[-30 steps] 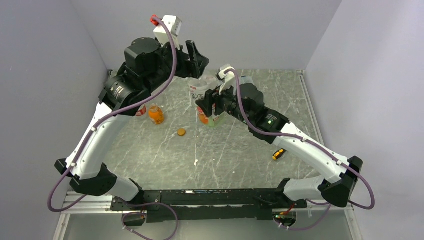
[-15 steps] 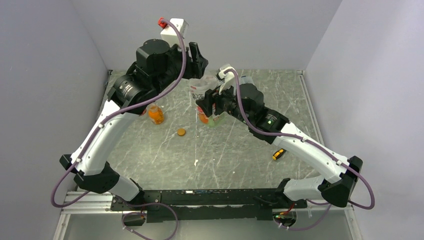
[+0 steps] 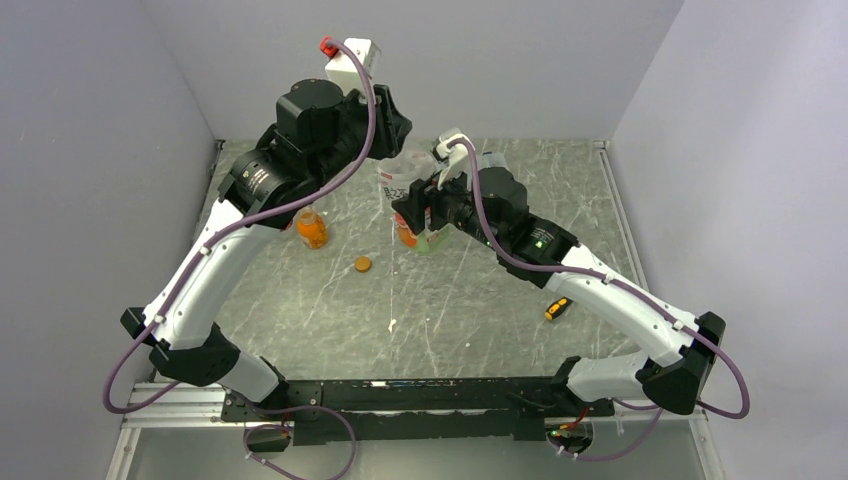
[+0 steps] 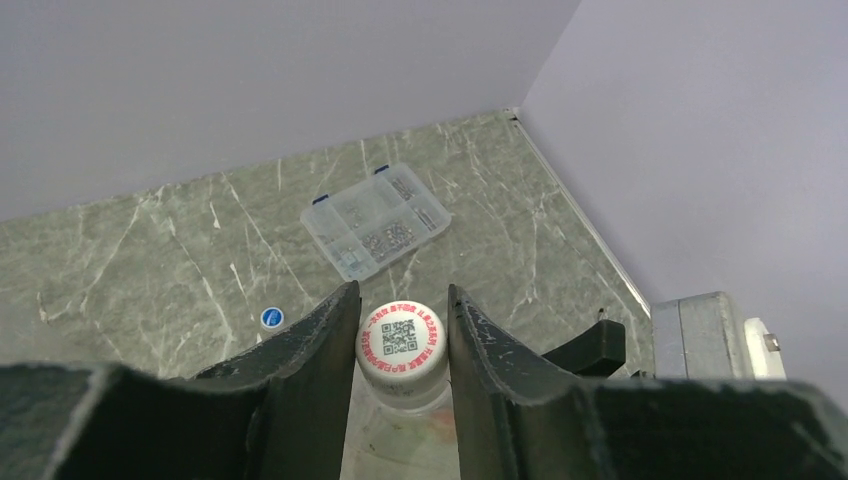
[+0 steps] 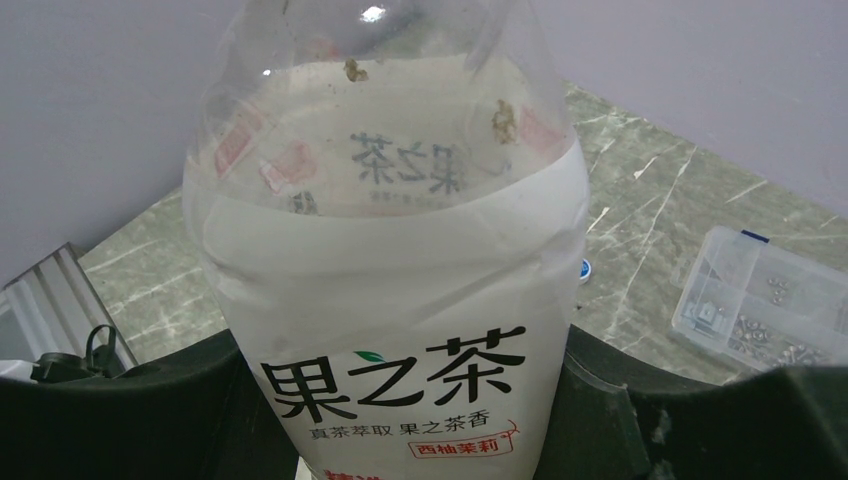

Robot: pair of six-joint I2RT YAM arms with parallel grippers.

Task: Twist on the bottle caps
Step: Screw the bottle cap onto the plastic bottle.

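Observation:
The white-labelled bottle [image 5: 400, 250] is held up above the table [image 3: 450, 300], and my right gripper [image 5: 410, 400] is shut on its body. Seen from the top camera, that right gripper [image 3: 418, 215] sits low on the bottle [image 3: 398, 185]. A whitish cap [image 4: 402, 340] with red print rests on the bottle's neck. My left gripper [image 4: 402, 290] comes in nearly level, its fingers against both sides of this cap. An orange cap [image 3: 362, 264] lies loose on the table. A blue cap [image 4: 271, 317] lies further back. A squat orange bottle [image 3: 311, 229] stands to the left.
A flat clear compartment box [image 4: 375, 220] lies near the back right corner. A small orange-and-black tool [image 3: 557, 308] lies beside the right arm. Another bottle [image 3: 283, 220] is mostly hidden under the left arm. Walls close in the table on three sides.
My left gripper has stayed over the bottle, and its jaws have narrowed onto the whitish cap. The right arm and bottle have stayed still.

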